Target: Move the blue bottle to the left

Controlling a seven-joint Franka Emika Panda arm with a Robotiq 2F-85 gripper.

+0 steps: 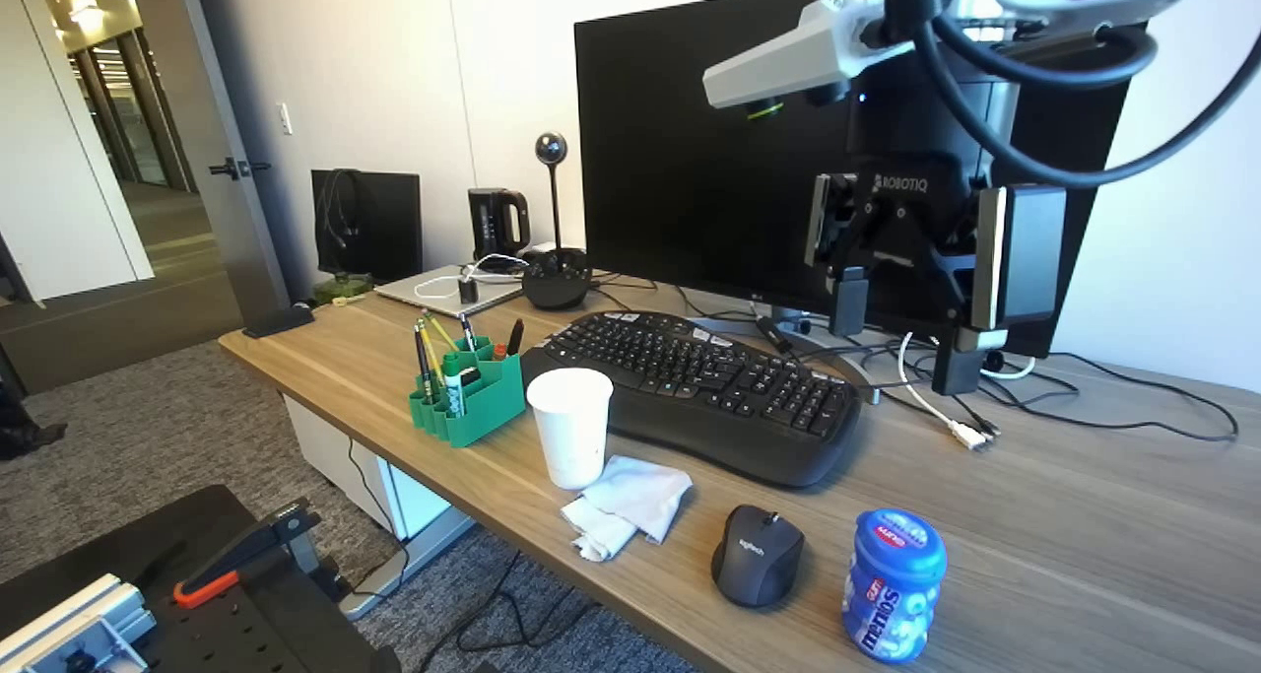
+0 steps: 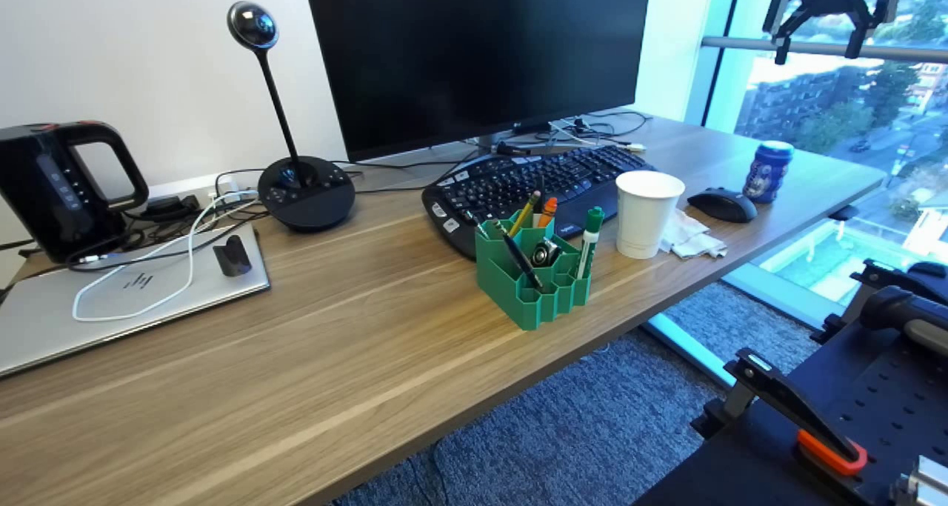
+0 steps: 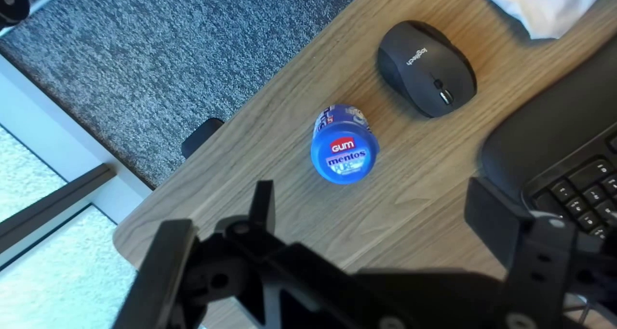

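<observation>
The blue bottle stands upright on the wooden desk beside the black mouse, near the desk's front edge. It also stands near the far corner of the desk in an exterior view. In the wrist view the blue bottle shows its lid with a red and white label. My gripper is open and empty, high above the desk, in front of the monitor. It also shows at the top right in an exterior view. In the wrist view the gripper's fingers are wide apart, with the bottle beyond them, not between them.
The black mouse sits next to the bottle. A white cloth, a white paper cup and a green pen holder stand farther along the front edge. A black keyboard lies before the monitor. Cables lie behind.
</observation>
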